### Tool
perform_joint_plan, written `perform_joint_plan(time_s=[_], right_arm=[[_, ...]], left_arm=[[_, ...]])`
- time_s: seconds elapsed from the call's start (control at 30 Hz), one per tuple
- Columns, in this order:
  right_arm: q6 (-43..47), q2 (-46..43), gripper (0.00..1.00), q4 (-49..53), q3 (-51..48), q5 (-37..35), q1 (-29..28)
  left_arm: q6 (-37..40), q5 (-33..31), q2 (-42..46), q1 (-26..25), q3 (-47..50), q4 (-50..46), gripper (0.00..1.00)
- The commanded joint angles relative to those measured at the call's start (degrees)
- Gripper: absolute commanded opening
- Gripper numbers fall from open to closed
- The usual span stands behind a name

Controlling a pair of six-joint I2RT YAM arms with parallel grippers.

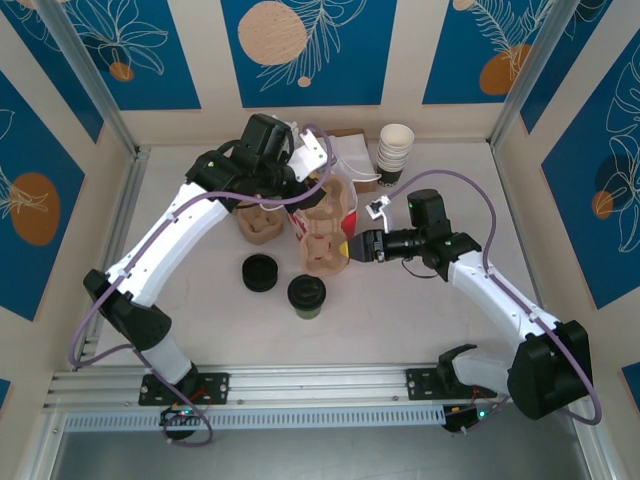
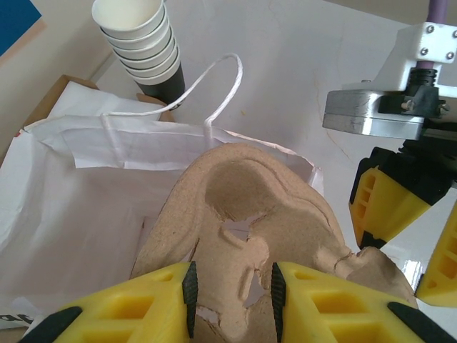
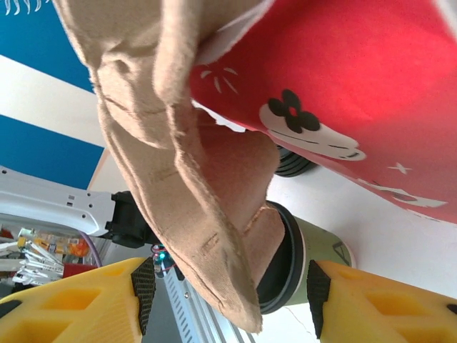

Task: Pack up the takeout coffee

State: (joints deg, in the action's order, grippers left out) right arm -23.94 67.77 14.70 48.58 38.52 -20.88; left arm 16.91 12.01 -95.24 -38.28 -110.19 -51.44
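While left gripper (image 2: pixel 233 296) pinches the pulp carrier (image 2: pixel 243 193), right gripper (image 3: pixel 230 294) gapes wide.

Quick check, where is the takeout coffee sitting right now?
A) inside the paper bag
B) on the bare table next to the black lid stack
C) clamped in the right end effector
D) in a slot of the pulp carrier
B: the top view shows the takeout coffee upright on the table, just right of the black lid stack.
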Motion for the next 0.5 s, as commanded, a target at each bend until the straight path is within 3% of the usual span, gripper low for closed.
perform_joint_plan(time_s=[0.0,0.23,0.47], right_arm=[[1.1,0.4,0.60,-3.4,-1.1,3.2,-1.0],[1.4,1.6,0.52,-4.0,-0.5,3.8,-1.2],[2.2,2.2,0.23,-2.0,1.2,4.3,-1.2]], left_arm=[[-0.8,1.4,-0.8,0.8,-1.8,0.0,0.34],[-1.1,1.6,-0.9,0.9,-2.0,-0.1,0.34],[-0.9,1.4,-1.0,1.0,-3.2,-1.0,0.34]])
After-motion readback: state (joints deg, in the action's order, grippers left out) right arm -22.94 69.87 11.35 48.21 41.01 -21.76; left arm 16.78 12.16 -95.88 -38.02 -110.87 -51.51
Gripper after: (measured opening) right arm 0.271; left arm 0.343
